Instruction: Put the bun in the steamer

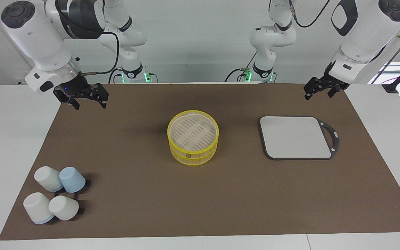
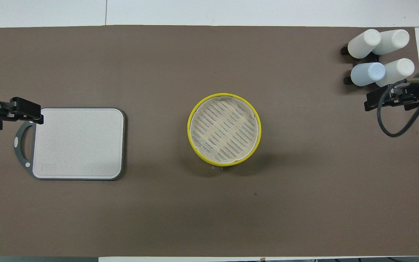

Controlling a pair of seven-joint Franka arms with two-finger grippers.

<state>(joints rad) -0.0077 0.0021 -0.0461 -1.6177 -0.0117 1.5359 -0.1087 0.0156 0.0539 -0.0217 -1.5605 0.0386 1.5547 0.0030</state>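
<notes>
The steamer (image 1: 193, 142) is a round two-tier bamboo basket with yellow rims, standing in the middle of the brown mat; it also shows in the overhead view (image 2: 224, 129). Its slatted floor is bare. No bun shows in either view. My left gripper (image 1: 318, 94) hangs open and empty in the air over the mat's edge by the grey board's handle, also in the overhead view (image 2: 26, 109). My right gripper (image 1: 90, 103) hangs open and empty over the mat's corner at the right arm's end, also in the overhead view (image 2: 389, 100).
A grey board (image 1: 295, 137) with a dark rim and handle lies bare toward the left arm's end (image 2: 78, 143). Several upturned white and pale blue cups (image 1: 56, 198) stand on a dark rack at the right arm's end, farther from the robots (image 2: 380, 54).
</notes>
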